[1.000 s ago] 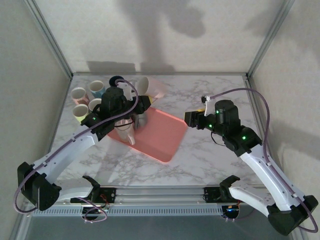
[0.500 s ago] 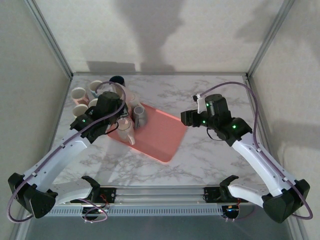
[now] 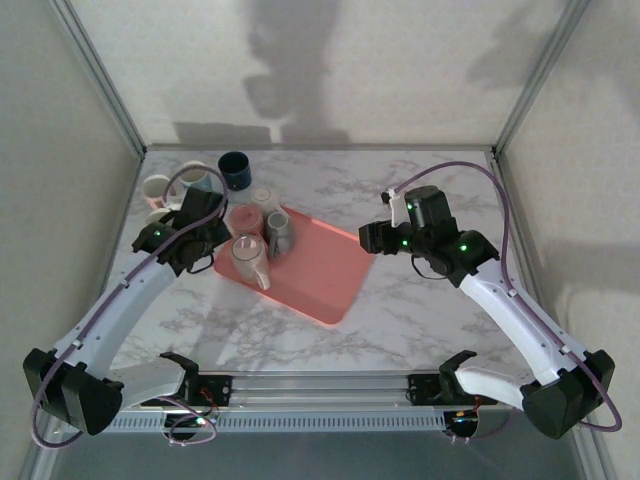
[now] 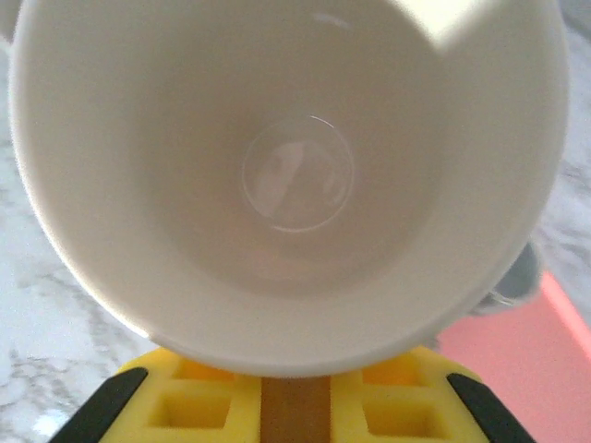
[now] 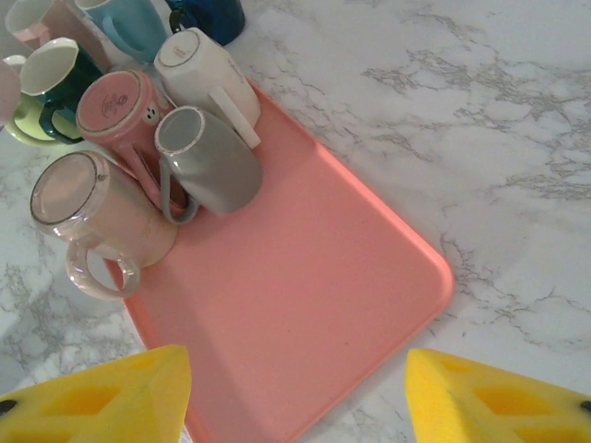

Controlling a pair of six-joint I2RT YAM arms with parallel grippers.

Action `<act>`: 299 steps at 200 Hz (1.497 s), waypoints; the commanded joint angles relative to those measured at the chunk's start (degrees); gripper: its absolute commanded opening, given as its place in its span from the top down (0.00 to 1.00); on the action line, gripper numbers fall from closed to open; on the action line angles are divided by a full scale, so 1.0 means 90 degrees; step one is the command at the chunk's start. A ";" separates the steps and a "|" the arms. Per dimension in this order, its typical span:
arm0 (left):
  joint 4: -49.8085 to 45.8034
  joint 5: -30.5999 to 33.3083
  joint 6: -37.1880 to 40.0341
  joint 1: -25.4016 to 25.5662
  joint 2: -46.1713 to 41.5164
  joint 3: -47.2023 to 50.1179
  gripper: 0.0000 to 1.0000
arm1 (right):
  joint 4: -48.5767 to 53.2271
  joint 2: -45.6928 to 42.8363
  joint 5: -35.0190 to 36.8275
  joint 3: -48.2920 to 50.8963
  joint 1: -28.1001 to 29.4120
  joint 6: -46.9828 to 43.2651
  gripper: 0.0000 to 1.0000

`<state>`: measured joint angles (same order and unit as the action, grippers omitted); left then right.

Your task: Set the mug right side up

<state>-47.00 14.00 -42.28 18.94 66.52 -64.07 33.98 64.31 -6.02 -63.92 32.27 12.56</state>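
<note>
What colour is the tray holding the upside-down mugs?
Salmon pink, plain with no pattern. The tray shows best in the right wrist view.

10 mugs [image 5: 208, 171] in all, 1 pink tray [image 5: 305, 305]

a white table [image 3: 420, 320] with a grey-veined marble pattern sits in a small booth. behind the table stands a plain pale back wall [image 3: 420, 80], and plain side walls [image 3: 60, 200] to either side of the table meet it at slanting metal posts [image 3: 100, 75]. soft dark shadows [image 3: 290, 50] lie on the back wall above the table's far edge, and a metal rail [image 3: 330, 385] runs along the table's near edge.
</note>
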 commanded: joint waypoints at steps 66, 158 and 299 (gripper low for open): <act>0.0254 -0.0359 0.0074 -0.0976 0.0298 0.0967 1.00 | 0.0112 0.0245 -0.0200 -0.0241 -0.0026 -0.0248 0.36; 0.0787 -0.0213 0.0098 -0.1067 0.0730 0.1625 1.00 | 0.0135 0.0478 -0.0292 -0.0284 -0.0028 -0.0350 0.36; 0.0931 -0.0398 0.0167 -0.1094 0.0481 0.1933 0.53 | 0.0179 0.0590 -0.0408 -0.0274 -0.0031 -0.0443 0.36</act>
<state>-37.50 10.28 -41.74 9.52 73.60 -45.58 34.39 68.99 -8.51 -64.77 32.27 9.58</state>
